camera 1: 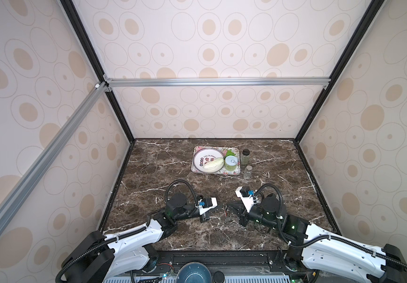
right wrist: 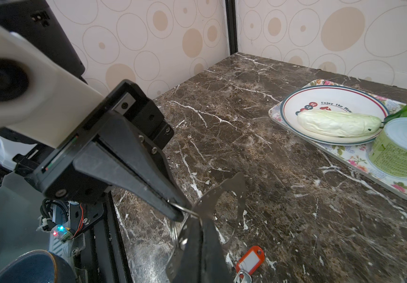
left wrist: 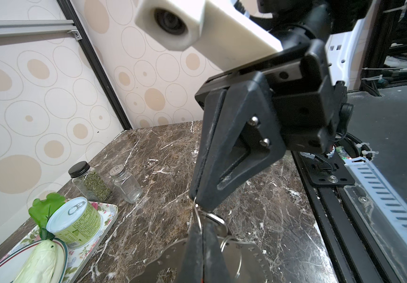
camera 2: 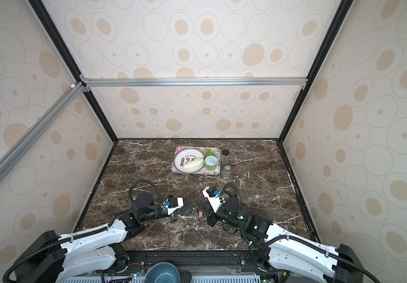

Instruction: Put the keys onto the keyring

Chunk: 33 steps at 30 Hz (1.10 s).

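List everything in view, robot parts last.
table: one, brown marble
tray: one, floral, far centre
plate: one, white, on tray
cabbage: one, pale, on plate
leaf: one, green, on tray
can: one, green, on tray
herb jar: one, black-lidded, beside tray
shaker: one, clear, beside tray
keyring: one, grey, between grippers
split rings: several, silver, at keyring
tagged key: one, red-orange, beside keyring
bowl: one, blue, front edge
left gripper: jaws shut on split ring
right gripper: jaws shut at keyring

The table is brown marble veined white; the tray flowered, can green, keyring grey, split ring silver, tag red-orange.
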Each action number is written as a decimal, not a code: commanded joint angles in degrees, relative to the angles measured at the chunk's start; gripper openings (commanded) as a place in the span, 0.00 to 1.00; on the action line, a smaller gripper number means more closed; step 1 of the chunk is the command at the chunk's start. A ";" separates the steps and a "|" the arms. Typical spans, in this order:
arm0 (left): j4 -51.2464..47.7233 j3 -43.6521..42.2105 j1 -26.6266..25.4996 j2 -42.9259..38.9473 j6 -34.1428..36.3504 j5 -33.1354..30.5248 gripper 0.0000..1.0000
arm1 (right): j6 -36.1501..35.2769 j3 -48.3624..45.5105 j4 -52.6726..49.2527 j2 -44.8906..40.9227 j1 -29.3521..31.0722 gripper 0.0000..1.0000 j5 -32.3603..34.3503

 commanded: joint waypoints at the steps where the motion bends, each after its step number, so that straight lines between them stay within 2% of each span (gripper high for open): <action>1: 5.42 0.07 -0.74 -0.84 -0.21 3.45 0.00 | 1.06 0.52 0.63 0.55 -0.18 0.00 1.99; 23: 4.40 -0.19 -0.74 -2.11 -0.07 1.19 0.00 | 1.37 0.25 -0.16 -0.33 -0.18 0.00 3.75; 33: 6.97 -0.63 -0.69 -0.79 -4.08 -2.95 0.00 | 1.27 -1.12 -0.14 -2.92 -0.18 0.28 7.58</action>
